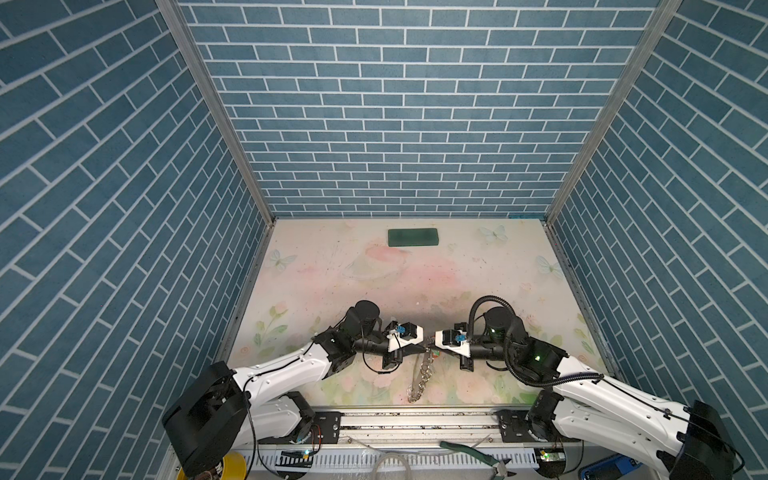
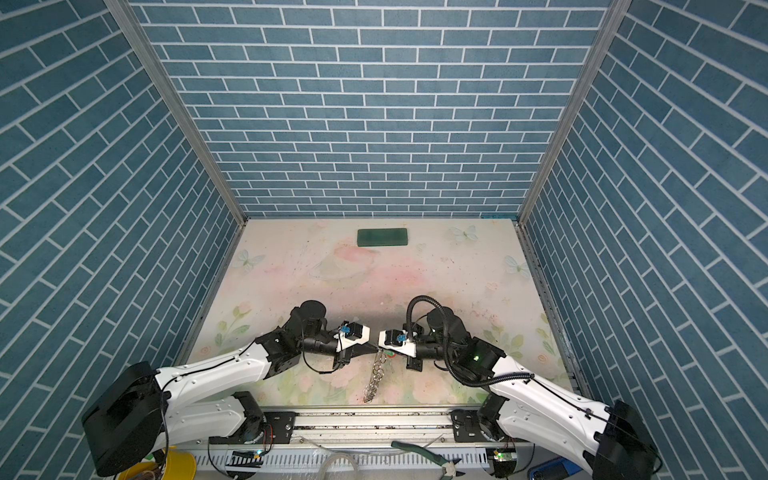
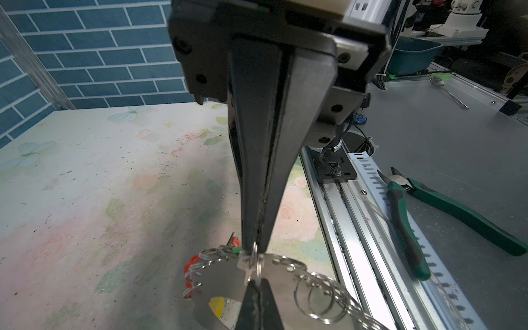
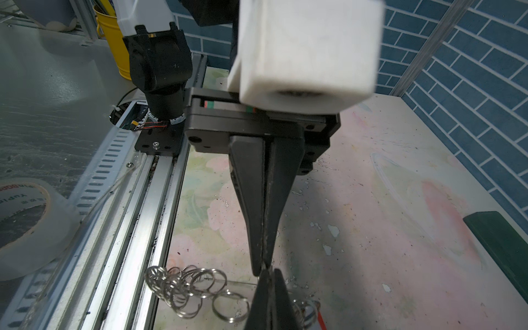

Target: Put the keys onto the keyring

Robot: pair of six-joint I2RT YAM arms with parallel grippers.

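In both top views the two grippers meet tip to tip over the mat's near middle, the left gripper (image 1: 424, 348) and the right gripper (image 1: 433, 347). The keyring (image 1: 417, 380) hangs edge-on below them. In the left wrist view it is a grey flat hoop (image 3: 220, 283) fringed with split rings (image 3: 320, 297). My left gripper (image 3: 255, 248) is shut on one split ring (image 3: 259, 264). My right gripper (image 4: 261, 268) is shut on that same ring from the opposite side. A small silver key (image 3: 246, 264) lies against it. Red (image 3: 189, 267), green (image 3: 236, 250) and yellow (image 3: 217, 303) tags show by the hoop.
A dark green block (image 1: 413, 238) lies by the back wall. The aluminium rail (image 1: 415, 419) runs along the mat's front edge. Beyond the rail lie green-handled pliers (image 3: 445, 211), a tape roll (image 4: 25, 217) and a yellow bucket (image 4: 114, 43).
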